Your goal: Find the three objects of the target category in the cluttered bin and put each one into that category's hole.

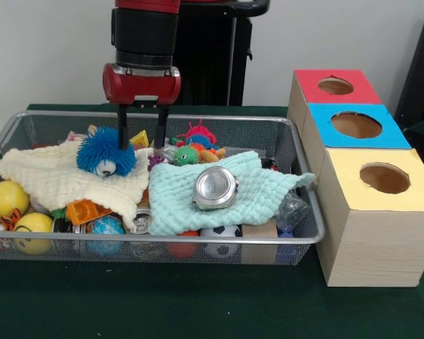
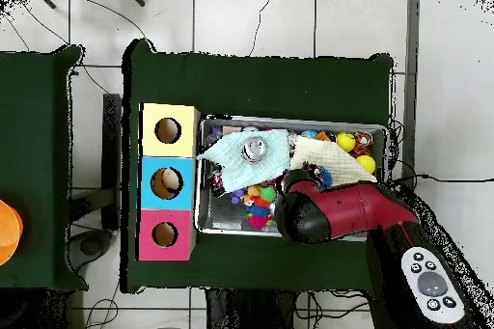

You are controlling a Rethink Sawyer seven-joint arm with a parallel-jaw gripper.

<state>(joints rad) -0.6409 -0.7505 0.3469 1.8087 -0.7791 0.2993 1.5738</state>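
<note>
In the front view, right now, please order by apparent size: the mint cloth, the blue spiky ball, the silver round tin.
1. mint cloth, clearly largest.
2. blue spiky ball.
3. silver round tin, slightly smaller than the ball; it lies nearer the camera, so this gap is uncertain.

Bin: packed with toys; two cloths cover most, metal tin on top.
Yellow hole: open above, unobstructed.
Counter: bare in front of bin.
</note>
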